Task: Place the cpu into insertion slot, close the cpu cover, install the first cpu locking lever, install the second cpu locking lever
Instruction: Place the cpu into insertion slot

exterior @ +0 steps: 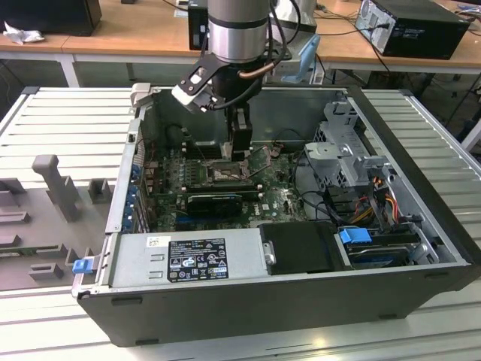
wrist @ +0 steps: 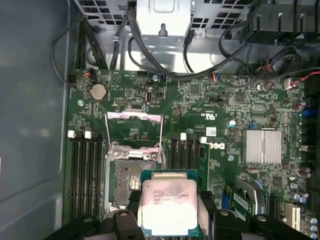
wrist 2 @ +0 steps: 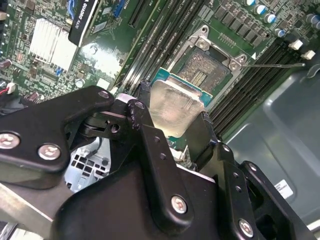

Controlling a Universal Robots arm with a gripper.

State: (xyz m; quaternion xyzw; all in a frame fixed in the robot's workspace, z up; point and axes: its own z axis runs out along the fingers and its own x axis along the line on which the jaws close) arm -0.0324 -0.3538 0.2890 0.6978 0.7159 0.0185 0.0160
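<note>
The hand (wrist: 170, 222) grips the cpu (wrist: 167, 202) partly over the insertion slot (exterior: 224, 174). In the exterior view, the raised cpu cover (exterior: 261, 159) stands at its two o'clock.

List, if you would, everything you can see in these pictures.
cpu: one, silver top with a green edge, held in the tool by the insertion slot, not seated.
insertion slot: one, silver frame with a grey field, on the motherboard, empty.
cpu cover: one, silver, flipped open beside the slot.
motherboard: one, green, inside the case.
memory slots: several, black, on both sides of the slot.
heatsink: one, silver, on the motherboard.
power supply: one, grey, labelled, inside the case.
case: one, dark grey, open, on the table.
table: one, pale grey, slatted.
arm: one, silver and black, above the case.
tool: one, black, shut on the cpu.
</note>
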